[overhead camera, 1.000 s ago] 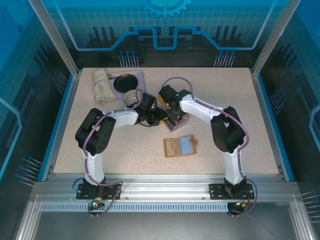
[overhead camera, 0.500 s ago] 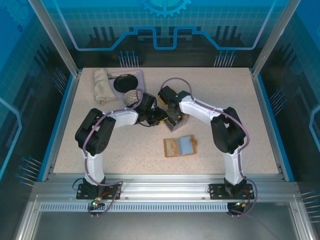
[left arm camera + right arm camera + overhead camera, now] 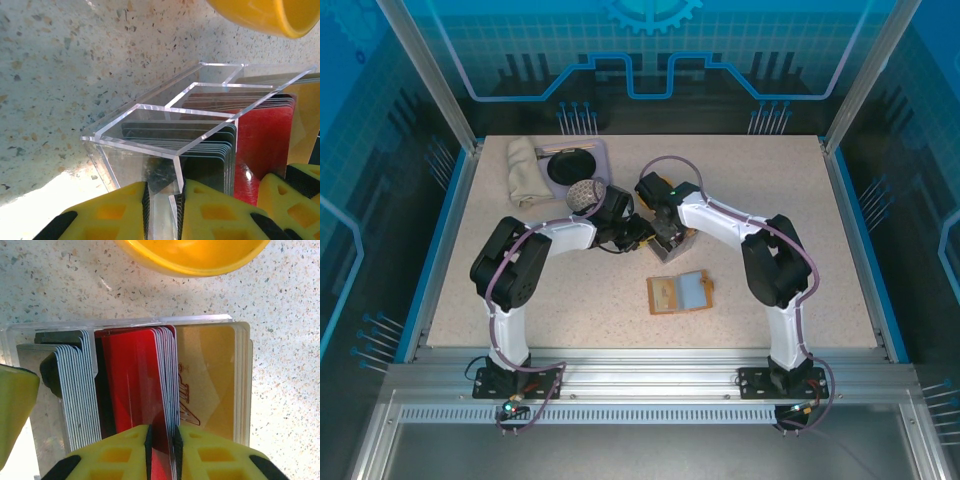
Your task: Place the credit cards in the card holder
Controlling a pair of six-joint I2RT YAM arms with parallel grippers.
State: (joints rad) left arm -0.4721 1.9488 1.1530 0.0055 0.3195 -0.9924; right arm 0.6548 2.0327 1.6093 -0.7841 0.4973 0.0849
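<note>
A clear plastic tray holds upright credit cards in three slots: grey-edged ones, red ones and beige-yellow ones. My right gripper is shut on the top edges of a few red cards. My left gripper is part open around the tray's near wall. From above, both grippers meet over the tray at mid-table, the left gripper on its left and the right gripper above it. The tan card holder lies open and flat nearer the arm bases, with a pale card in one side.
An orange bowl sits just beyond the tray, close to both grippers. At the back left are a folded cloth, a purple tray with a black dish, and a mesh ball.
The right gripper has closed onto the red cards and shifted slightly left. The left arm has held still on the tray.
</note>
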